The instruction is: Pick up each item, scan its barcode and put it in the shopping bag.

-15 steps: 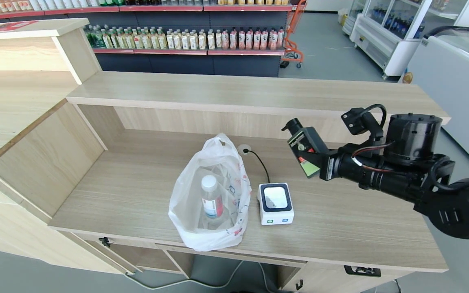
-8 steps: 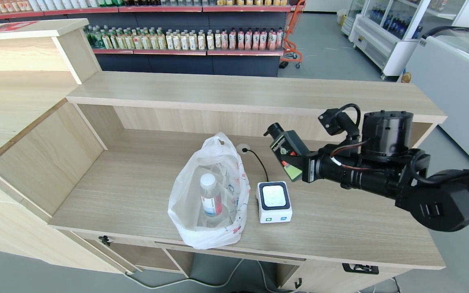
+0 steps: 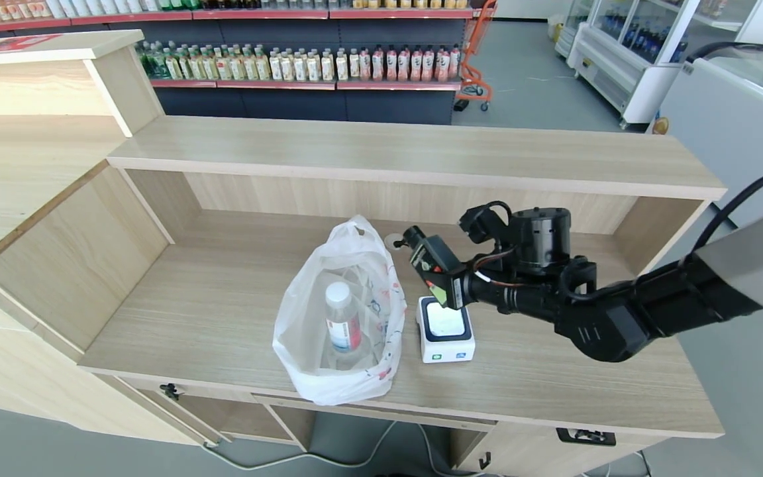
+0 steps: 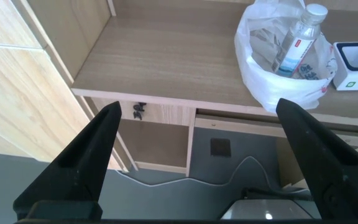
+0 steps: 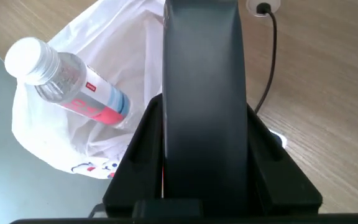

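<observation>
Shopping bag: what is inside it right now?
One clear bottle with a white cap stands inside the shopping bag. Crumpled plastic hides the bag's floor, so smaller items cannot be ruled out.

Pale wood-grain laminate counter (image 3: pixel 222 311): smooth, matt, faint sheen. Thin white plastic shopping bag (image 3: pixel 299 351): translucent, crinkled, gloss catching on folds. Clear plastic bottle (image 3: pixel 344 324): shiny wall, matt white cap, glossy red-and-white label. Small white plastic scanner box (image 3: pixel 448 348): smooth shell, glossy glass-like top window. Black cable (image 3: pixel 426 268): rubbery, matt. Left gripper (image 4: pixel 197 107): fingers (image 4: pixel 86 168) matt black, smooth plastic look.
</observation>
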Controlling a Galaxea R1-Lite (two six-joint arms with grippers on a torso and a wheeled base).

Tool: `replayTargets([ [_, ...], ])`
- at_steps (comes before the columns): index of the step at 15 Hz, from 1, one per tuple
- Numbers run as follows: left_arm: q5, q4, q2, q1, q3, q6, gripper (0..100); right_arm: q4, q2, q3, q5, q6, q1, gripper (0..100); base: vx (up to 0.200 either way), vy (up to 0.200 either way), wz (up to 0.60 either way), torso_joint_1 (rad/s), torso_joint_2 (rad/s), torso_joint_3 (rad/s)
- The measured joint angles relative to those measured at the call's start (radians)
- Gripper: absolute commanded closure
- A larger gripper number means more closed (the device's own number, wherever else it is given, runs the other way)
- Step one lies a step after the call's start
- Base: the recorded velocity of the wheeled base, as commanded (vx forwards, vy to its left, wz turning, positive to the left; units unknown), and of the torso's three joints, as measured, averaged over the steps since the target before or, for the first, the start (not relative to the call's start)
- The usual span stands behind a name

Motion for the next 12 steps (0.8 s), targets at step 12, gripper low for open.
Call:
replayTargets([
  [12,0.000,0.000,0.000,0.000,0.000,0.000,0,0.003,0.330,-0.346,-0.001,-0.002,0.093,100,0.000,0.000,0.00,0.000,0.00,0.000],
])
